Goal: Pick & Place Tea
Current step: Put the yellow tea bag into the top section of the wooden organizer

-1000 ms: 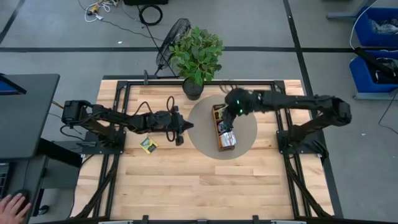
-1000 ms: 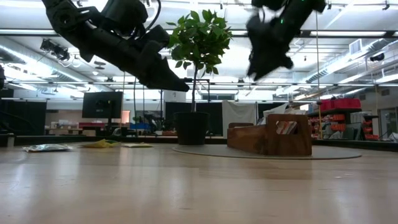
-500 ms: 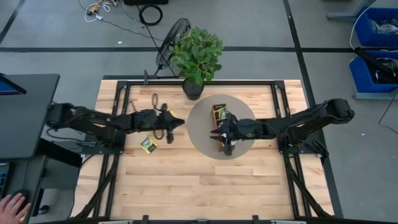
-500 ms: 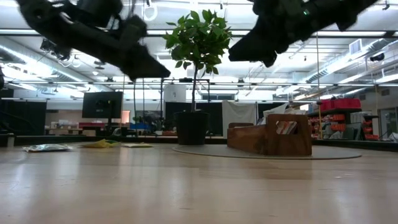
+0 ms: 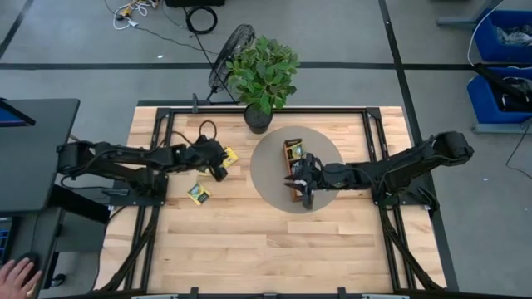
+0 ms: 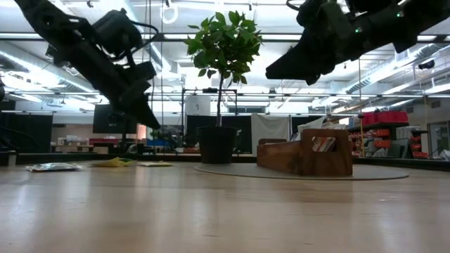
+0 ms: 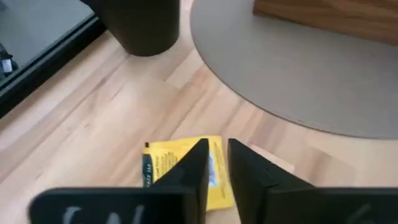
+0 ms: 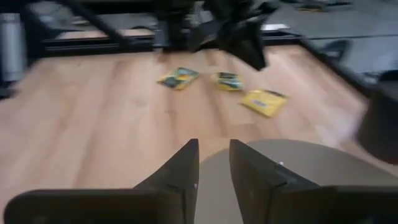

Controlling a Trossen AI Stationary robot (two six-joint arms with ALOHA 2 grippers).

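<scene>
My left claw point(image 7: 214, 163) hovers narrowly parted, empty, above a flat yellow square tea sachet point(image 7: 180, 171) on the wooden tabletop point(image 5: 249, 249). My right claw point(image 8: 211, 163), slightly parted and empty, hangs over the round grey mat point(image 5: 270, 170).

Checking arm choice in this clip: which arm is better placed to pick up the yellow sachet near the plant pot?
Left. Its tool hovers right over the yellow sachet, while the right tool sits over the wooden tray on the round mat.

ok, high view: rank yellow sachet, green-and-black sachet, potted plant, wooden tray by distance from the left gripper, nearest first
1. Flat yellow sachet, right beside the left gripper, toward the plant.
2. Small green-and-black sachet, on the bare wood nearer the front edge.
3. Leafy green potted plant, at the back edge.
4. Brown wooden compartment tray, on the round grey mat, under the right gripper.
</scene>
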